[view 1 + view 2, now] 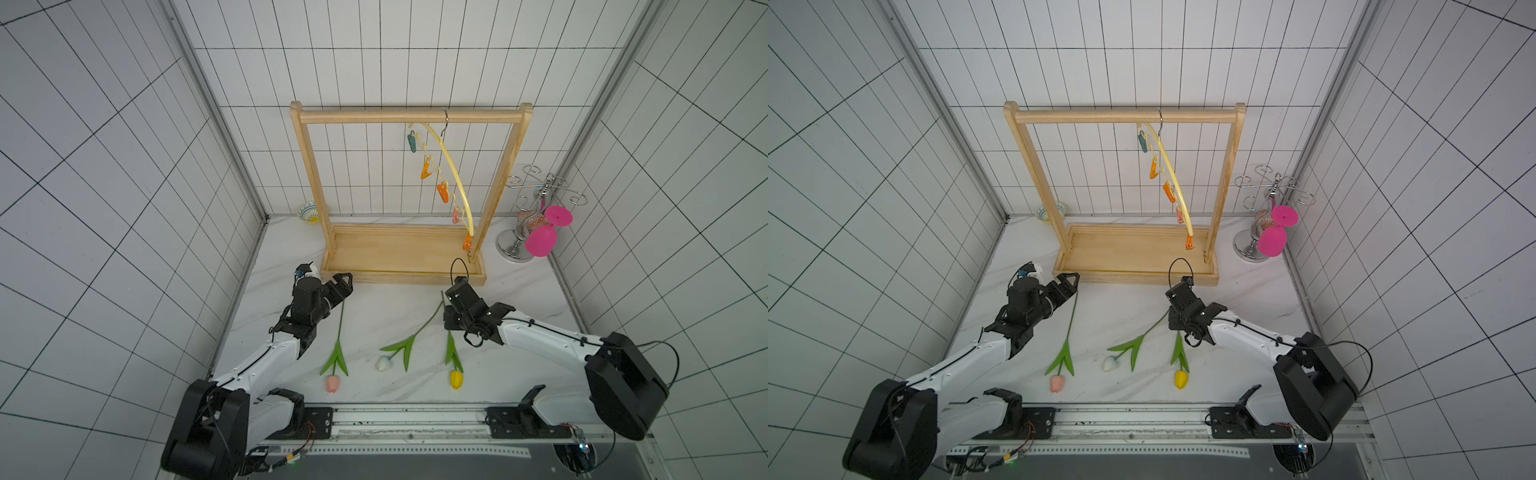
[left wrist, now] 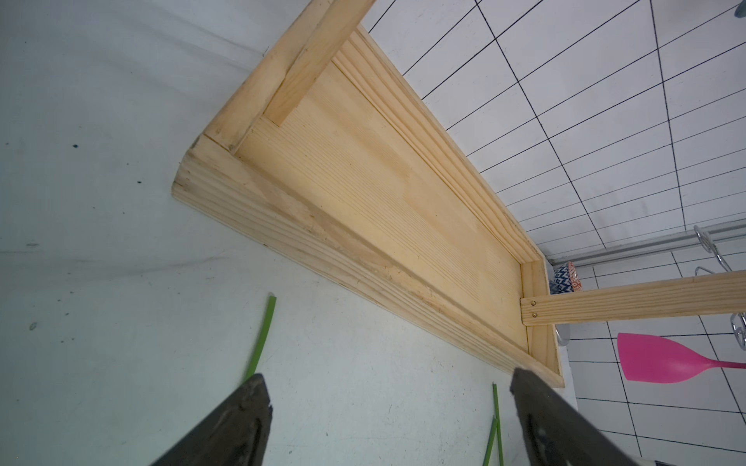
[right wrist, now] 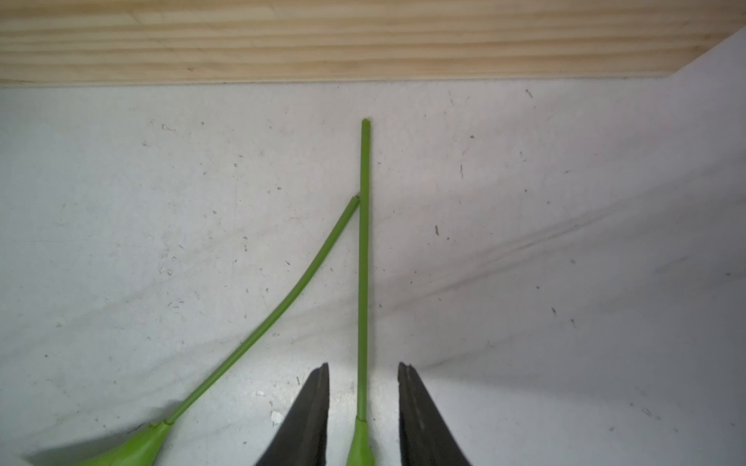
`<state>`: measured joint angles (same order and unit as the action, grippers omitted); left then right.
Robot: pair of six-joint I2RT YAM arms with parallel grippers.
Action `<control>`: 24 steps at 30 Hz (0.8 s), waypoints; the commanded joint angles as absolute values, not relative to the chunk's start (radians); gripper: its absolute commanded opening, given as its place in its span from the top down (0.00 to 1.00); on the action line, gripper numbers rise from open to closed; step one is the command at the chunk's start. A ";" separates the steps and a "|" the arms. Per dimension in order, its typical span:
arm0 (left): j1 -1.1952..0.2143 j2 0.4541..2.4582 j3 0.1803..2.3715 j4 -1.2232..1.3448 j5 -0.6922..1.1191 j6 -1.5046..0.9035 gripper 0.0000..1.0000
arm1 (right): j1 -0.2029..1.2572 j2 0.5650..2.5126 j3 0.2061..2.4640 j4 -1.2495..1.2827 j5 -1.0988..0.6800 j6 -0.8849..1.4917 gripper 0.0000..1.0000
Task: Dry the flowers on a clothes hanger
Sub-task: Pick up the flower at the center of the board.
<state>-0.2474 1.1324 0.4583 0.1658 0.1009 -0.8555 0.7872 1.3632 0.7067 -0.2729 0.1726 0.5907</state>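
Rack: pale wooden rack frame [image 1: 409, 116] with a tray base, on the white table [image 1: 390, 307].
Hanger: thin curved pale-yellow clothes hanger [image 1: 450, 163] with coloured clips, hooked tilted on the rack's top bar.
Flowers: pink tulip [image 1: 333, 383], white-blue tulip [image 1: 384, 363] and yellow tulip [image 1: 456, 379] lie flat before the rack's base, stems toward it.
Left gripper [image 2: 389, 377]: spread wide, empty, near the base's left corner.
Right gripper [image 3: 363, 366]: jaws apart, astride the yellow tulip's stem, not touching it.

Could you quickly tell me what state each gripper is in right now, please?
Left gripper: open, holding nothing.
Right gripper: open, jaws straddling the yellow tulip's stem without gripping it.
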 commanded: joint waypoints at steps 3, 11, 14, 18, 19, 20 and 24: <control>-0.258 1.113 0.488 0.160 0.069 -0.827 0.06 | 0.802 1.423 0.688 -0.252 0.184 0.569 0.68; -0.264 1.111 0.491 0.160 0.068 -0.821 0.06 | 0.819 1.537 0.707 -0.252 0.181 0.561 0.76; -0.267 1.107 0.490 0.160 0.068 -0.818 0.06 | 0.825 1.541 0.712 -0.268 0.206 0.561 0.85; -0.272 1.100 0.491 0.161 0.067 -0.810 0.06 | 0.829 1.522 0.720 -0.298 0.245 0.567 1.00; -0.276 1.098 0.490 0.163 0.066 -0.806 0.06 | 0.830 1.507 0.725 -0.309 0.258 0.569 1.00; -0.278 1.094 0.491 0.164 0.066 -0.800 0.06 | 0.830 1.490 0.727 -0.320 0.267 0.570 1.00; -0.327 1.066 0.488 0.193 0.050 -0.740 0.06 | 0.831 1.335 0.719 -0.330 0.278 0.571 1.00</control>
